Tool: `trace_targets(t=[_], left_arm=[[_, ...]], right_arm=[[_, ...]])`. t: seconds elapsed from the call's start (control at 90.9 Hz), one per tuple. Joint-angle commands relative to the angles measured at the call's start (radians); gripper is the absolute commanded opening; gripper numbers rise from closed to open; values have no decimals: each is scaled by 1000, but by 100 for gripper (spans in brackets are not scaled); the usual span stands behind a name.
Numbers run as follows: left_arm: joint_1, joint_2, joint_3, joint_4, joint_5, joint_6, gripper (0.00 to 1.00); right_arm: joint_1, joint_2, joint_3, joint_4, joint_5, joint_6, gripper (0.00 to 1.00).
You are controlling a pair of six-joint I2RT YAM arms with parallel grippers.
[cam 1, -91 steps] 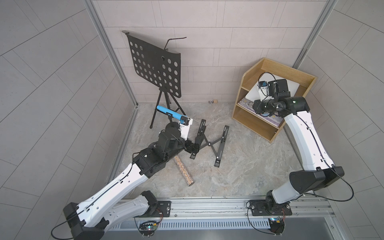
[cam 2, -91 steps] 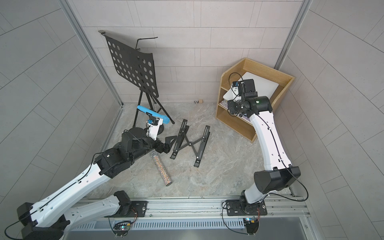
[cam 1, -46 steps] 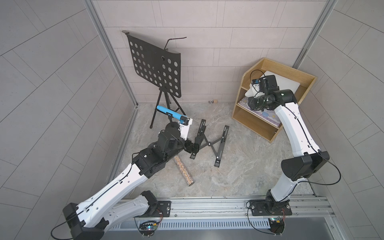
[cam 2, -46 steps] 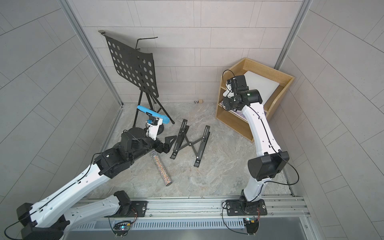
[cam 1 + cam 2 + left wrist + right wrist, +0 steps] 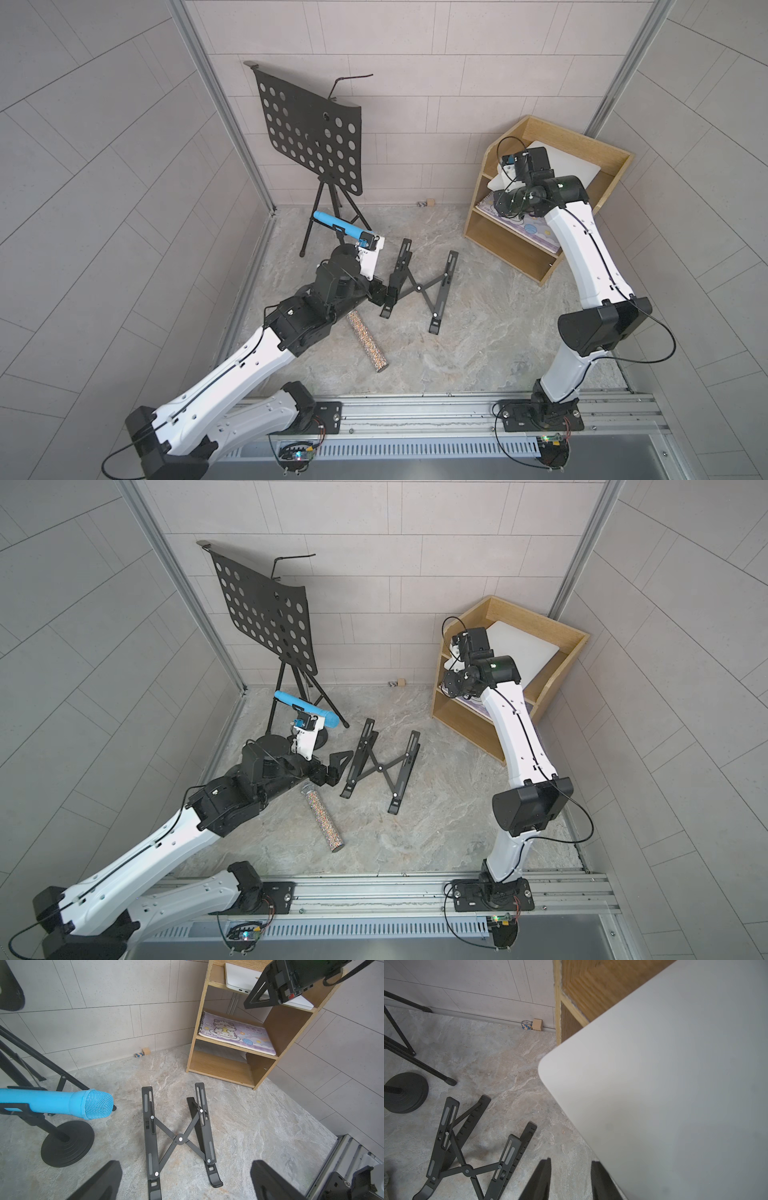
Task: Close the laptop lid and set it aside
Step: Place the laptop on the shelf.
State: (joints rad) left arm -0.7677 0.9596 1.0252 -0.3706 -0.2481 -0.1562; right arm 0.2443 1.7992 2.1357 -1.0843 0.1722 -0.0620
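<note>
The laptop [image 5: 575,166] lies on the top shelf of the wooden shelf unit [image 5: 511,249] at the far right of the tabletop [image 5: 478,332]. Its lid [image 5: 685,1084] is shut flat. One rounded corner juts past the shelf's front edge, out over the tabletop below.

The right claw [image 5: 571,1160] sits just beside that corner. Its fingers [image 5: 538,1180] stand a little apart, and only bare tabletop shows in the gap, so nothing is clamped. The laptop's edge runs along the outside of one finger; contact cannot be told.

On the shelf below lies a purple cartoon-cat notebook [image 5: 234,1034].

The left claw [image 5: 186,1164] hangs high above the tabletop, by the left side of the black folding stand [image 5: 178,1138]. Its fingers [image 5: 99,1182] are spread wide and hold nothing.

Beside it a blue microphone [image 5: 62,1103] rests in a round-based holder. A glittery tube [image 5: 368,347] lies flat by the left arm, and a perforated music stand [image 5: 311,133] rises at the back wall. Two small things sit at the wall's foot (a stack of chips [image 5: 526,1024] and a wooden block [image 5: 537,1024]), touching each other.
</note>
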Motion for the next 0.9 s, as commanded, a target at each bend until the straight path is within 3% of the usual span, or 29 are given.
trace_targets(t=[0.0,0.286,0.385,0.484,0.682,0.892], left_arm=[[5,-3,-4,4,1,16,100],[5,-16,26,-29,-11,64,100],[5,-26,53,-56,-17,106,100],[5,-35,82,-88,-45,155,100],[3,-56,128,-152,-115,239,100],[5,-105,87,-150,-201,238,100]], right_arm=[[-10,23,43,34,50,12,37],[56,-108,2,17,-160,-5,38],[96,-242,-133,77,-240,-11,39],[109,-449,-365,225,-278,16,42],[109,-918,-831,531,-199,86,62],[108,-1188,-1072,483,-57,209,79]])
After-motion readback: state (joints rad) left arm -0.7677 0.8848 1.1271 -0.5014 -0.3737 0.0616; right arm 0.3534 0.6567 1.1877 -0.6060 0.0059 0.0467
